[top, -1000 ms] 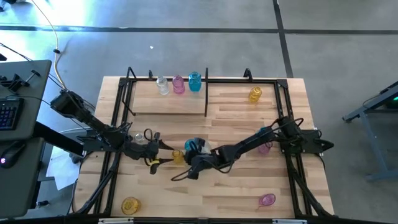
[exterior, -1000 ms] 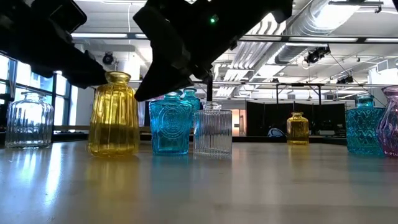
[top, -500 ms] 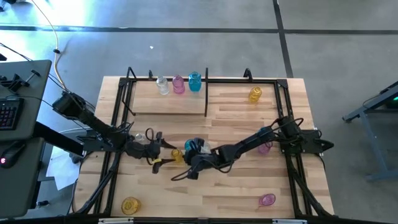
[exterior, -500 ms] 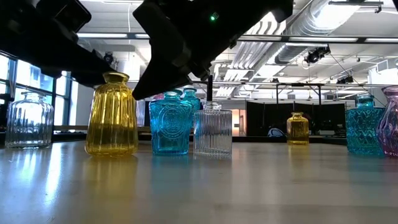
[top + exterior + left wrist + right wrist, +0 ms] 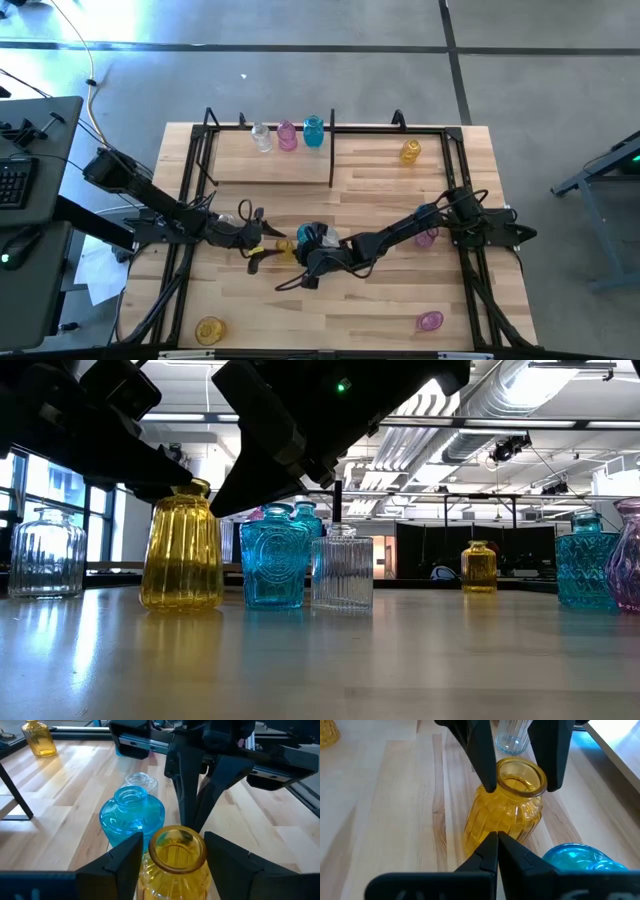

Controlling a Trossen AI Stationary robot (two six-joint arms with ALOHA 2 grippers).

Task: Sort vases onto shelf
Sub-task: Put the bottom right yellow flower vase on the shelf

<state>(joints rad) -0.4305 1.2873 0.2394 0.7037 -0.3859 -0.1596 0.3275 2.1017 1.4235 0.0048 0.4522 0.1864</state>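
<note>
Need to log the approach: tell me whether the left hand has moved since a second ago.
Yes. In the high view the left hand has slid toward the yellow vase beside the blue vase.

Probably a lab or workshop hall: bare ducts [image 5: 560, 400] are running overhead, a keyboard desk [image 5: 30, 160] is standing beside the table [image 5: 380, 190].

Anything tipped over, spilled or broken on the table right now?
One oddity: a pink vase near the table's front right corner looks to be lying on its side. The yellow vase between the left gripper's fingers stands upright. Nothing looks spilled or broken.
</note>
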